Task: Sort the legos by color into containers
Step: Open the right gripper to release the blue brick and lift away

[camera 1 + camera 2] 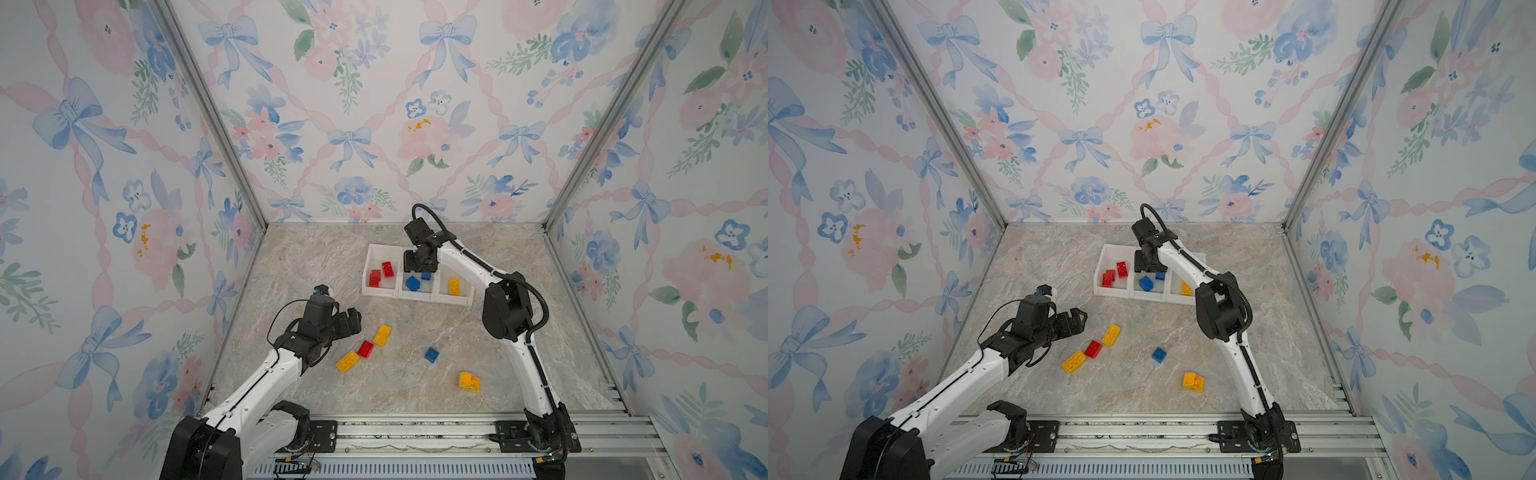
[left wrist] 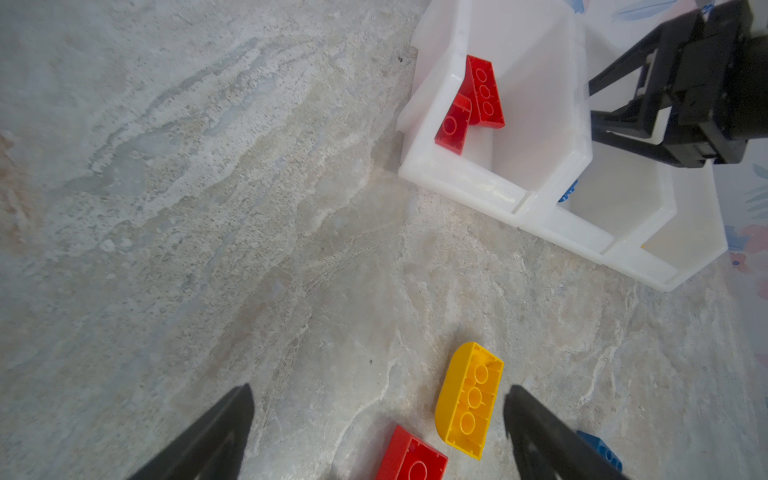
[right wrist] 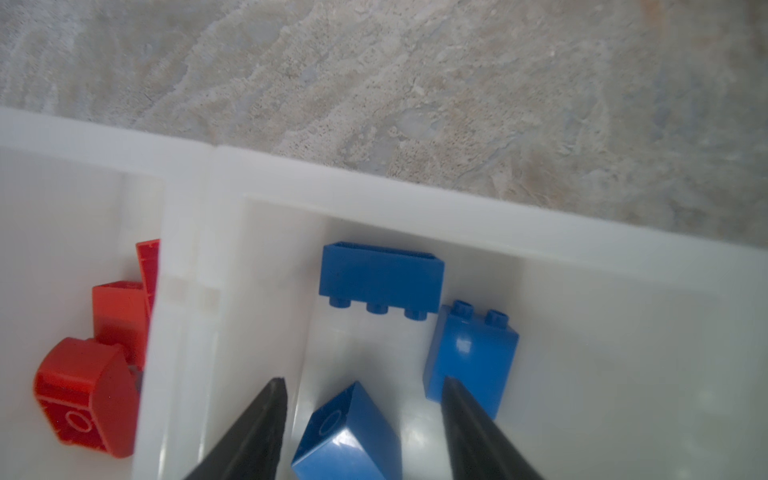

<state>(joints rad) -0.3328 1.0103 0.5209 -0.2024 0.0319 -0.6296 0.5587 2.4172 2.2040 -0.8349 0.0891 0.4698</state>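
Hovering over the middle of 3 joined white containers (image 1: 415, 296), the right gripper (image 3: 362, 380) has its jaws parted around a tilted blue lego (image 3: 347, 432) that seems to lie loose. Red legos (image 1: 387, 269) sit in the left bin, a yellow lego (image 1: 454, 286) in the right. The left gripper (image 2: 378, 390) gapes wide above the table (image 1: 291, 266) beside 5 unsorted legos (image 1: 382, 335).

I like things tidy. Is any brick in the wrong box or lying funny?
No wrong box: red bricks, blue bricks and a yellow one each have their own. But a yellow brick on the table lies upside down, hollow side up, and one blue brick is tilted in its box.
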